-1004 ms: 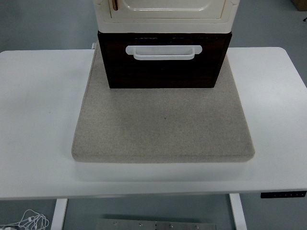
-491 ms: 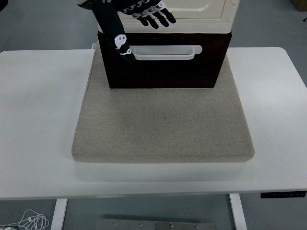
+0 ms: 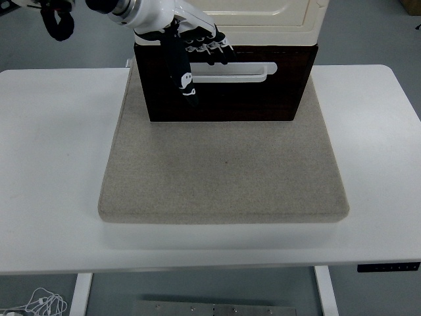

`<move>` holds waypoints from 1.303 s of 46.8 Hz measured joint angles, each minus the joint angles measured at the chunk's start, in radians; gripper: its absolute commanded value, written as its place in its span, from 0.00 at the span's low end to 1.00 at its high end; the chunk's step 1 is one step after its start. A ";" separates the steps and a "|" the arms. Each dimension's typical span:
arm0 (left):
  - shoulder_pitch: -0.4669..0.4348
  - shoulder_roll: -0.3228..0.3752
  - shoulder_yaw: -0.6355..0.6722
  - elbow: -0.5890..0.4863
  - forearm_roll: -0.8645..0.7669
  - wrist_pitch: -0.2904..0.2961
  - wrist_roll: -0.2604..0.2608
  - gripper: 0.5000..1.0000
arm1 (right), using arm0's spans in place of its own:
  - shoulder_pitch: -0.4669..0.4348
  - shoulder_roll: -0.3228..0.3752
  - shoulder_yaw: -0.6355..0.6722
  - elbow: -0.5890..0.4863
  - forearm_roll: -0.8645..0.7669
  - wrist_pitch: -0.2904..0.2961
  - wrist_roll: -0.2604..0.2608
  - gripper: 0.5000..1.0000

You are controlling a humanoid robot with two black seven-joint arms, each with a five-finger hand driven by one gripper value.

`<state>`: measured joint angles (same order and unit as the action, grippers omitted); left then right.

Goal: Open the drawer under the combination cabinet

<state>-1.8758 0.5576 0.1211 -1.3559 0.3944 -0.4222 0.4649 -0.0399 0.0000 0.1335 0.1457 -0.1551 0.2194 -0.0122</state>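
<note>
The dark drawer (image 3: pixel 227 99) sits top centre under the cream cabinet (image 3: pixel 263 16), shut, on a grey mat (image 3: pixel 223 171). The left hand (image 3: pixel 191 49) hangs over the handle (image 3: pixel 237 71), fingers spread, thumb down, holding nothing, seemingly lining up to hook it.

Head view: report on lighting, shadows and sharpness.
Head view: soft, even light, with no glare on the white table; the beige mat is sharp and has only a faint shadow at its near edge; the left robot hand in front of the dark drawer looks slightly soft.
</note>
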 measured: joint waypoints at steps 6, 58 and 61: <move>0.003 -0.037 0.000 0.020 -0.001 0.019 0.026 1.00 | 0.000 0.000 0.000 0.000 0.000 0.000 0.000 0.85; 0.098 -0.172 0.016 0.150 -0.015 0.201 0.066 1.00 | -0.001 0.000 0.000 0.000 0.000 0.000 0.000 0.85; 0.109 -0.190 0.016 0.158 -0.014 0.201 0.066 1.00 | 0.000 0.000 0.000 0.000 0.000 0.000 0.000 0.85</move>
<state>-1.7665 0.3678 0.1367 -1.1979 0.3808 -0.2208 0.5307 -0.0399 0.0000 0.1335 0.1457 -0.1550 0.2194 -0.0123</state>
